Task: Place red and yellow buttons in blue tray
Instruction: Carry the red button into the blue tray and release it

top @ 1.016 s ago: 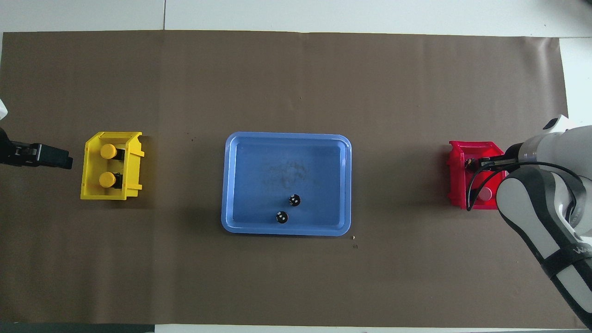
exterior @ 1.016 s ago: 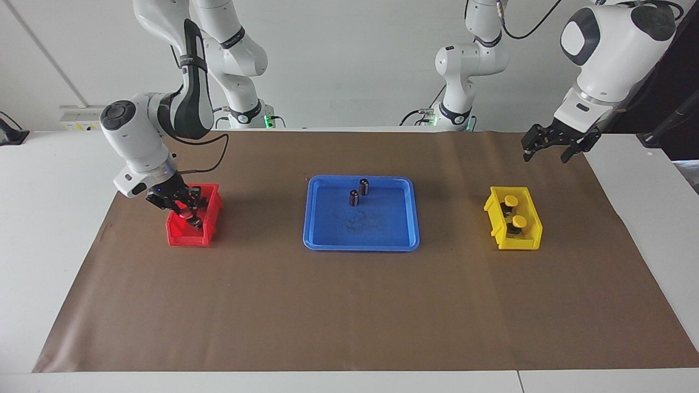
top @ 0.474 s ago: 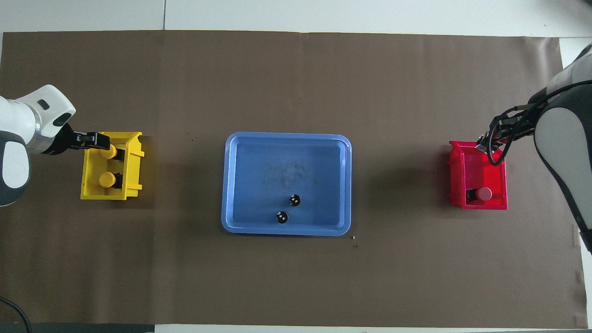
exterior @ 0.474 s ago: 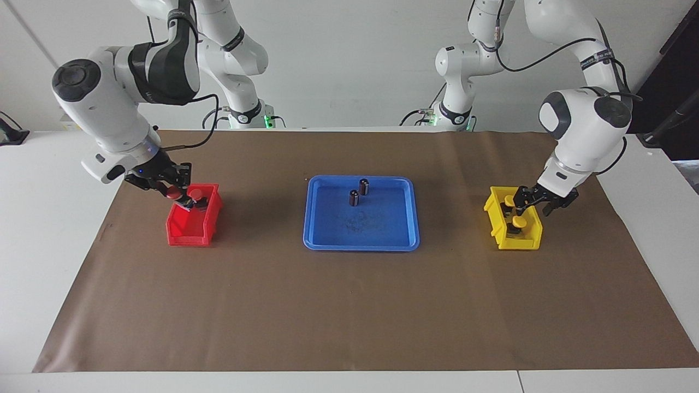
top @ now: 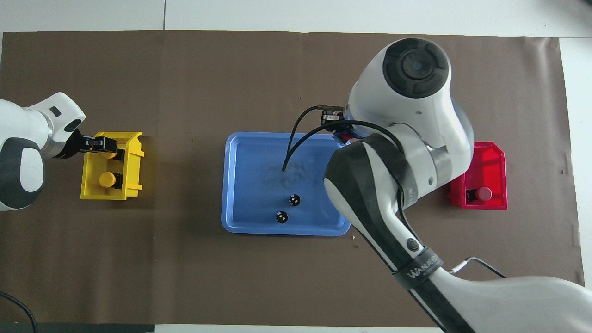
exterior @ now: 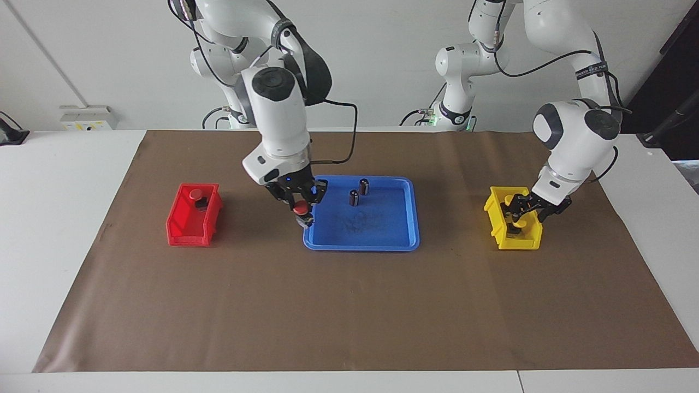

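Facing view, right gripper (exterior: 301,210) over blue tray (exterior: 404,240)

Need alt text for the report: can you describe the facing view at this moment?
The right gripper holds a red button over the edge of the blue tray, which has two dark cylinders in it. The left gripper is down in the yellow bin at a yellow button; another red button sits in the red bin.
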`<state>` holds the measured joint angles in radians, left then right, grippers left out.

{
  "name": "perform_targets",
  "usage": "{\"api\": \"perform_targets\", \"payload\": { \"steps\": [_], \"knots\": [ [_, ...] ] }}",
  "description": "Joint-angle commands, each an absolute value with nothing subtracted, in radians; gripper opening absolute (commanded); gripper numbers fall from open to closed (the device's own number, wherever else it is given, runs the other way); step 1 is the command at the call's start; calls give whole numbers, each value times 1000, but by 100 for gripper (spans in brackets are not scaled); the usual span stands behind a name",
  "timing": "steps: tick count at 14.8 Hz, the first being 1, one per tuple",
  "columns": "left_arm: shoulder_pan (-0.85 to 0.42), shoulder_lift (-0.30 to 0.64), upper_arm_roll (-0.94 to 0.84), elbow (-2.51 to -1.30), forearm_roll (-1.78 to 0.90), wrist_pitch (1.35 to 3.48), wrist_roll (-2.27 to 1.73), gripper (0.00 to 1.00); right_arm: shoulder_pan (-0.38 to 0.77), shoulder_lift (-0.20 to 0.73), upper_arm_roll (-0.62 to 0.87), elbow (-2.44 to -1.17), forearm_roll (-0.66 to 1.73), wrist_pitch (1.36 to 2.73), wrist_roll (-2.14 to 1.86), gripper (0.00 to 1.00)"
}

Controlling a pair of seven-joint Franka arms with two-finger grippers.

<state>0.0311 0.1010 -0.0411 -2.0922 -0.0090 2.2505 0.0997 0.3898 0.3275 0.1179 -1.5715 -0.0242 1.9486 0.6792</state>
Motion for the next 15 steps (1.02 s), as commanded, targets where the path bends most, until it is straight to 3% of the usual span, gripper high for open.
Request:
{"api": "perform_targets", "payload": {
  "steps": [1,4,5,6,7,8,9,11,12,15],
  "knots": [
    [9,110,-41,-2114,-18,2296,81,76,471,429,112,-1542,-64,2002,800,14],
    [9,112,-41,-2115,-18,2296,83,75,515,468,114,-1555,-97,2034,865,17],
    [9,112,-41,-2118,-18,2295,81,61,526,472,114,-1562,-97,2036,870,17],
    [8,113,-41,-2126,-18,2295,84,17,528,472,114,-1578,-97,2040,874,17],
    [12,115,-41,-2132,-18,2296,92,2,528,472,114,-1589,-97,2052,876,19],
    [14,121,-41,-2123,-18,2290,91,1,528,471,114,-1609,-97,2074,883,27],
    [17,126,-41,-2102,-18,2275,89,1,526,468,114,-1623,-97,2091,888,55],
    [17,146,-40,-2001,-17,2154,89,1,519,469,114,-1608,-97,2083,888,94],
    [17,149,-40,-1924,-17,2055,87,1,514,463,112,-1585,-101,2054,884,100],
    [-49,190,-48,-1720,-23,1827,-53,1,425,415,106,-1488,-133,1892,756,100]
  ]
}}
